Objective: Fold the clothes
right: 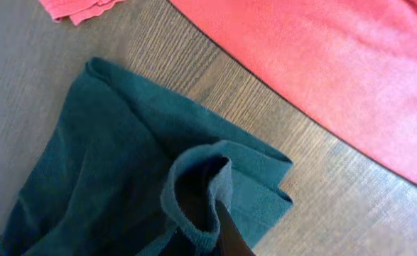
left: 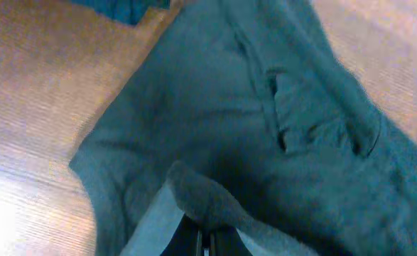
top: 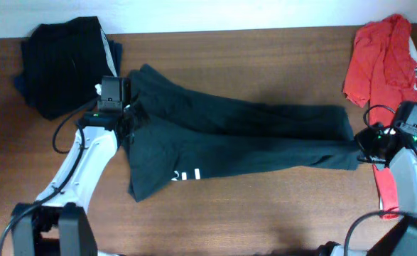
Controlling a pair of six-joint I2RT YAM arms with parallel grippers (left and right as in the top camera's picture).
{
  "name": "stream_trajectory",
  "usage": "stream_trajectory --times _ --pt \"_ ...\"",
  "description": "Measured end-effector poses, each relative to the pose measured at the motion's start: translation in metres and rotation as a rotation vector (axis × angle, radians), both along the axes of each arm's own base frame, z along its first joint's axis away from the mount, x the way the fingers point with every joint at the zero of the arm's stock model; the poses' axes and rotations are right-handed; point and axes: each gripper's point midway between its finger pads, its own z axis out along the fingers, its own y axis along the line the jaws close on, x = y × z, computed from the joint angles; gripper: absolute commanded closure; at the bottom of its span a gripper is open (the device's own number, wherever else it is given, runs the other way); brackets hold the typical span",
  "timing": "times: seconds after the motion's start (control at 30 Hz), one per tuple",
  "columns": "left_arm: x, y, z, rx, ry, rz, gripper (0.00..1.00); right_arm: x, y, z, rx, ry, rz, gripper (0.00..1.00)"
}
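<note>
Charcoal sweatpants lie stretched across the middle of the bench (top: pixel 251 57). Left end effector (left: pixel 207 240) is clamped on a fold at one end, right end effector (right: pixel 222 227) on the other, near the red shirt (top: pixel 382 60).

Dark sweatpants — one pair; red shirt (top: pixel 378 60), one; dark pile (top: pixel 59 64), one (layers unclear).

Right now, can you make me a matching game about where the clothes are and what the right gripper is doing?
Things:
1 dark sweatpants
2 red shirt
3 folded dark garments
4 right gripper

Places or states:
A far left corner of the table
B shut on the sweatpants' right end
C stretched across the middle
D far right side

Pairs: 1-C, 2-D, 3-A, 4-B
</note>
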Motion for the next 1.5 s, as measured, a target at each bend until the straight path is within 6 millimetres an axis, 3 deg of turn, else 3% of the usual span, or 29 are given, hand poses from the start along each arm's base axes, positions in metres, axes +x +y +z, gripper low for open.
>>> stream_trajectory --times 0.03,0.07,0.13,0.2,0.23,0.3,0.33,0.37,0.43,0.5,0.57,0.7,0.83,1.0,1.3,1.4,1.47,1.5 --pt "0.005 0.000 -0.001 -0.001 -0.015 0.001 0.55 0.001 0.000 -0.005 0.007 0.010 -0.003 0.25" --pt "0.011 0.000 -0.005 0.001 -0.025 0.003 0.25 0.001 0.000 -0.011 0.013 0.024 -0.001 0.01" --pt "0.010 0.000 -0.012 0.006 -0.004 -0.003 0.06 -0.004 0.002 -0.011 0.024 0.052 0.009 0.01" --pt "-0.007 0.002 -0.017 0.025 0.083 -0.020 0.01 -0.009 0.006 0.002 0.052 0.100 0.018 0.01" --pt "-0.021 0.003 -0.015 0.032 0.143 -0.023 0.01 -0.001 0.007 0.022 0.059 0.082 0.050 0.01" --pt "-0.041 0.003 0.003 0.032 0.210 -0.033 0.04 0.002 0.017 0.060 0.091 0.077 0.140 0.01" --pt "-0.064 0.000 0.018 0.005 0.260 -0.048 0.19 0.006 0.022 0.079 0.095 0.046 0.197 0.01" --pt "-0.081 -0.005 0.025 -0.027 0.302 -0.064 0.38 0.003 0.030 0.085 0.118 0.052 0.244 0.04" --pt "-0.107 -0.021 0.023 -0.080 0.389 -0.108 0.60 -0.004 0.043 0.080 0.149 0.082 0.300 0.28" --pt "-0.125 -0.041 0.006 -0.102 0.450 -0.177 0.87 -0.009 0.065 0.063 0.184 0.121 0.375 0.33" --pt "-0.140 -0.053 -0.015 -0.106 0.492 -0.222 0.96 -0.015 0.086 0.044 0.221 0.179 0.431 0.33" --pt "-0.139 -0.056 -0.046 -0.115 0.457 -0.232 0.99 -0.015 0.115 0.031 0.240 0.226 0.523 0.41" --pt "-0.140 -0.054 -0.072 -0.106 0.467 -0.228 0.99 -0.020 0.135 0.023 0.238 0.255 0.592 0.41" --pt "-0.152 -0.031 -0.106 -0.120 0.614 -0.137 0.99 -0.033 0.139 0.007 0.249 0.302 0.607 0.35" --pt "-0.204 0.060 -0.100 -0.067 0.842 0.184 0.99 -0.038 0.135 0.001 0.224 0.332 0.604 0.21" --pt "-0.211 0.075 -0.079 -0.035 0.879 0.229 0.99 -0.039 0.134 0.001 0.220 0.334 0.606 0.12" --pt "-0.202 0.084 -0.049 -0.005 0.803 0.260 0.98 -0.040 0.134 0.001 0.222 0.338 0.605 0.03" --pt "-0.193 0.086 -0.028 0.000 0.726 0.267 0.91 -0.039 0.134 0.001 0.221 0.337 0.605 0.02"
